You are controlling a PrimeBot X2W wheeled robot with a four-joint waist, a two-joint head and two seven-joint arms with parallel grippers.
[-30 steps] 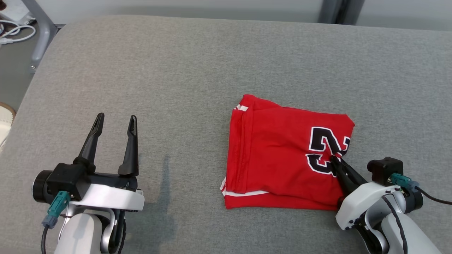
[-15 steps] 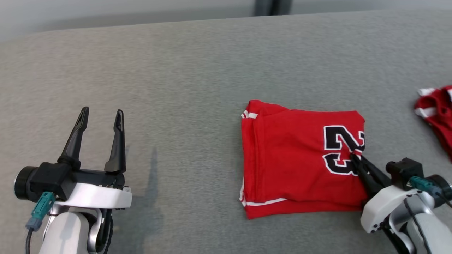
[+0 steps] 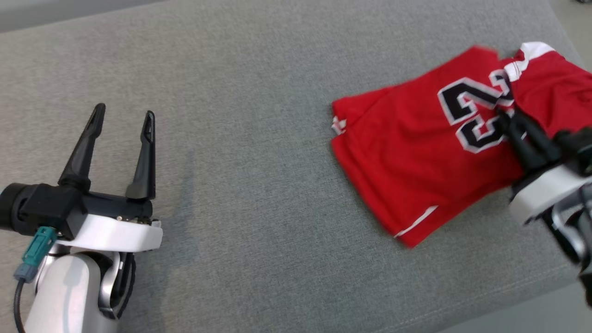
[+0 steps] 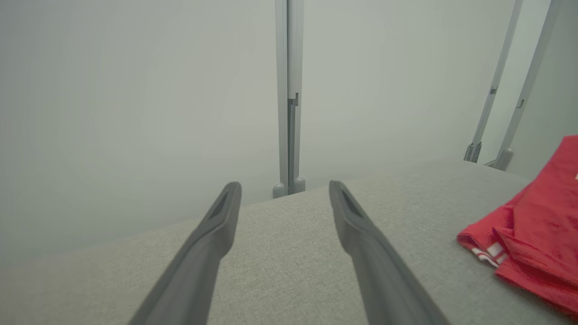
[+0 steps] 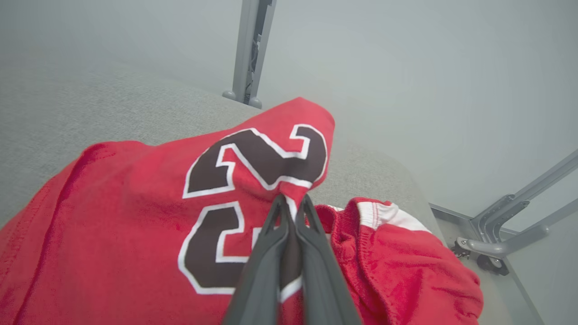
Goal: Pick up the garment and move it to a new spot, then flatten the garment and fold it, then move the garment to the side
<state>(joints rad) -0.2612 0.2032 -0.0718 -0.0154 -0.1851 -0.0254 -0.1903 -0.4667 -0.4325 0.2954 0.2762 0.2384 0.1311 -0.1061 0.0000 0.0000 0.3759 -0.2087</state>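
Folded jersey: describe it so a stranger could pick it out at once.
On the grey padded surface, look to its right end, where two red garments lie side by side. The folded jersey is the flat one nearer the middle, pinched by the right gripper; unlike the crumpled red garment beside it, it shows big black numerals edged in white.

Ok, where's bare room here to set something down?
Free: the wide grey upholstered surface between the open left gripper and the folded red numbered jersey. Crowded: the right end, where the shut right gripper pinches it beside another red-and-white garment.
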